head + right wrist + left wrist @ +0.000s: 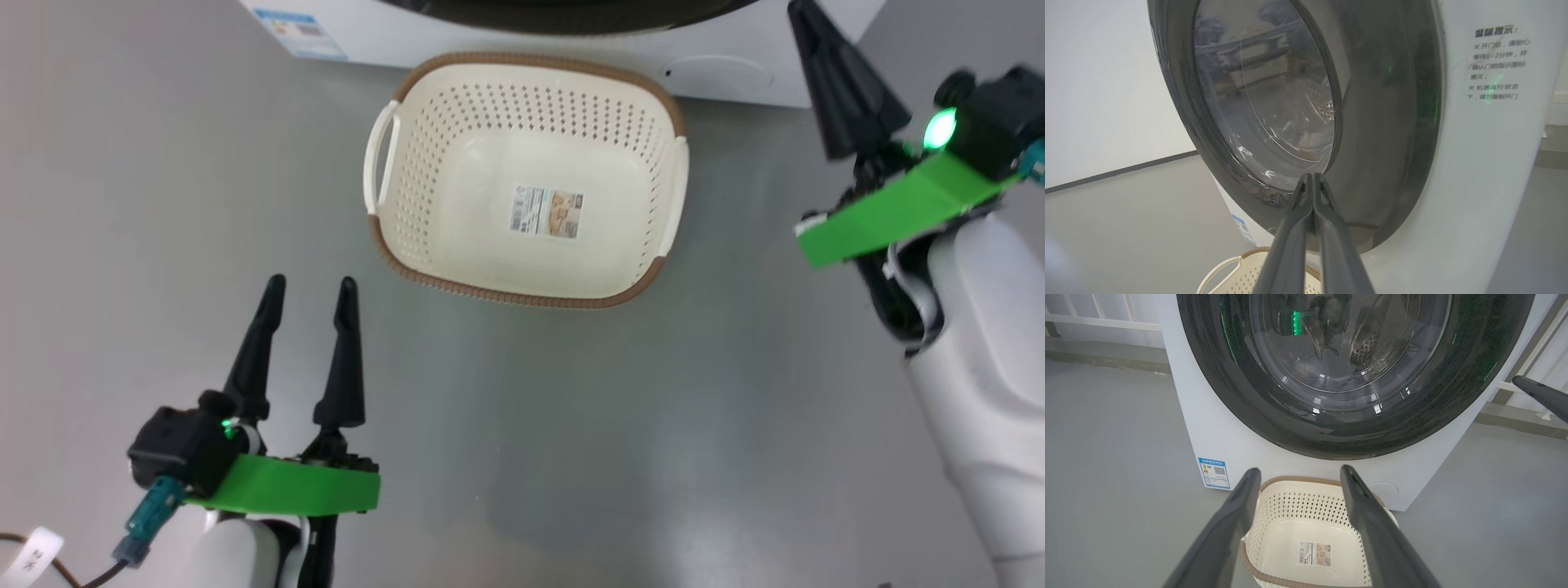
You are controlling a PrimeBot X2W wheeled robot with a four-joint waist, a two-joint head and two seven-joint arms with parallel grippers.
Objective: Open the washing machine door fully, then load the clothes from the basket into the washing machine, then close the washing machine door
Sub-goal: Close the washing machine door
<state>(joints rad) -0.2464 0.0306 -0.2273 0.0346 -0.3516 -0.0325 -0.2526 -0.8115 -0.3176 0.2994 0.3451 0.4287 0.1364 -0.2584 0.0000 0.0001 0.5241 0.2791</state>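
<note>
The cream basket (522,298) stands on the floor before the washing machine (1216,428), with only its label sticker inside. The glossy black washing machine door (1339,428) lies flat against the white front. The clothes are hidden; a dim pale shape low behind the glass is too blurred to name. My left gripper (313,282) is open and holds nothing, near the basket's left corner. My right gripper (1312,177) is shut on nothing, raised at the door's (1388,143) lower right edge, its tips close to the black ring.
Grey floor lies open on both sides of the basket (1310,506). A blue label (298,33) marks the machine's lower left front, a round flap (718,75) its lower right. A white railing (1102,318) runs behind the machine.
</note>
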